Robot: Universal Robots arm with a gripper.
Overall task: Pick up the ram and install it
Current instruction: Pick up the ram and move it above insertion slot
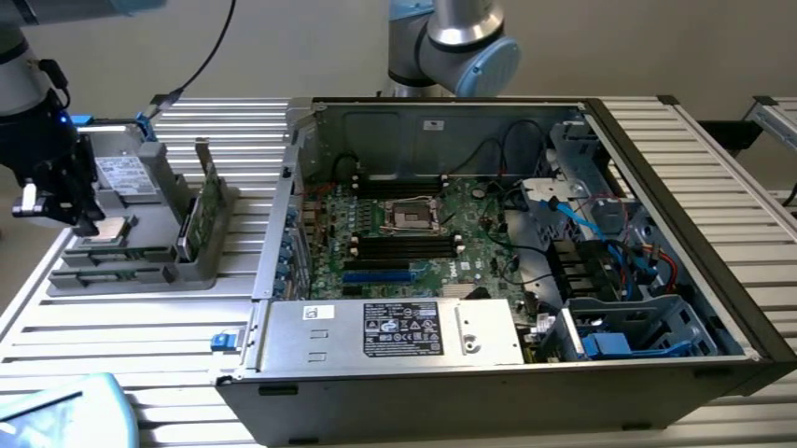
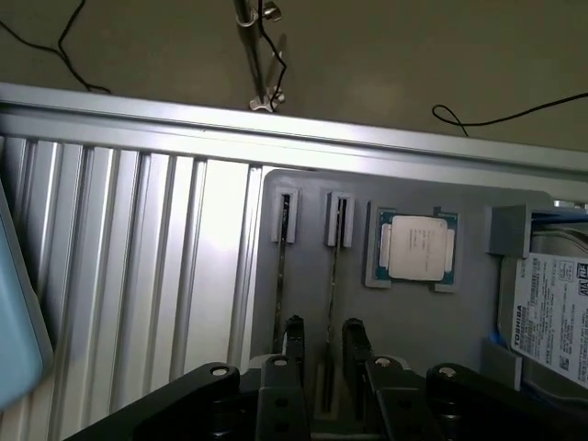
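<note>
Two thin dark sticks, the ram (image 2: pixel 333 285) and a second stick (image 2: pixel 279 285), stood edge-up in side-by-side grooves of one gray tray (image 2: pixel 423 335), near one silver chip (image 2: pixel 418 248), one hard drive (image 2: pixel 556 317) and one green card (image 1: pixel 205 215). In the exterior view the tray sat at nine o'clock from one open computer case (image 1: pixel 697 187). The gripper (image 2: pixel 323 329) hung over the tray, fingers part open and holding nothing, the ram standing between them
</note>
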